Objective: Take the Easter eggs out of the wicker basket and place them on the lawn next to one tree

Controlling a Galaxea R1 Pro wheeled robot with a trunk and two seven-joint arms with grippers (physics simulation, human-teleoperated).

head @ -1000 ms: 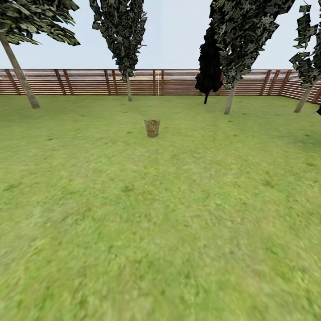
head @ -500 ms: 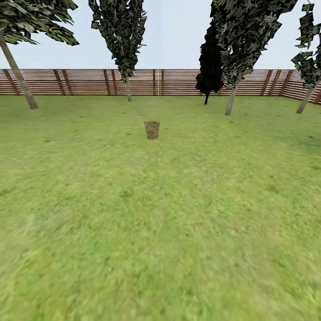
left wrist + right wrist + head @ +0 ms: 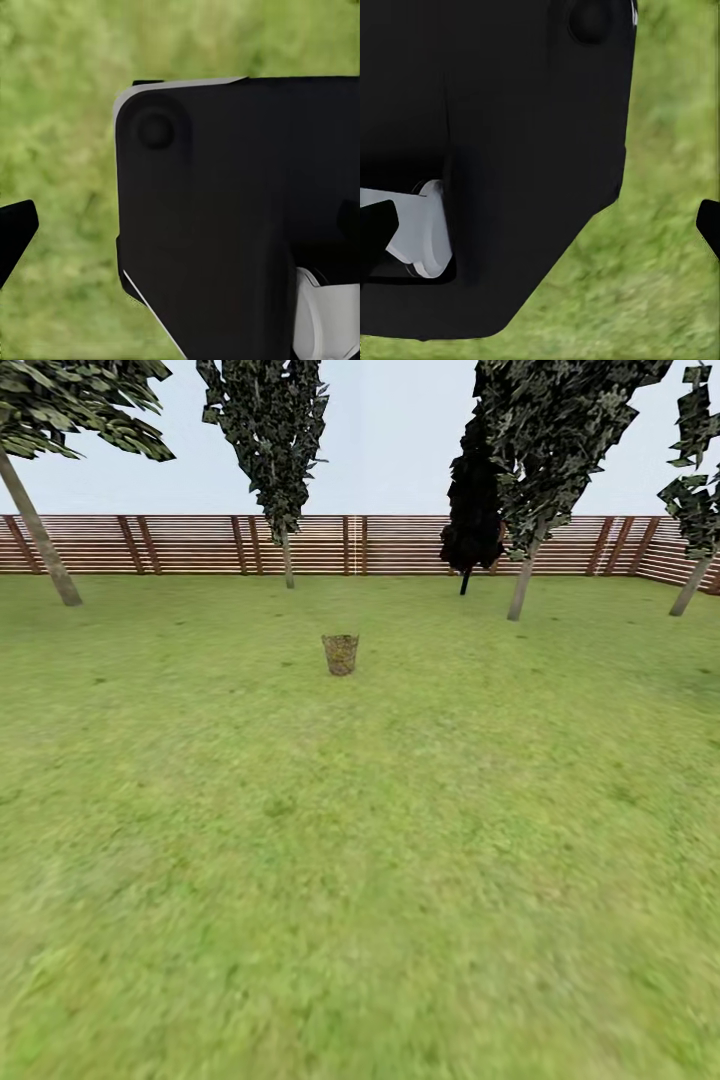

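We are seeing no readable text, label, brand, number or sign anywhere in these views.

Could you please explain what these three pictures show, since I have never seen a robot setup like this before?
These are simulator renders from a wheeled robot with two arms. The wide picture comes from its head camera: a lawn with a wicker basket standing far ahead, trees such as one at the left, and a slatted fence behind. The other two come from cameras on the wrists, looking down past dark robot parts at grass. A dark tip at the picture's edge is probably an end effector finger. Nothing appears held; the basket's contents are too small to tell.
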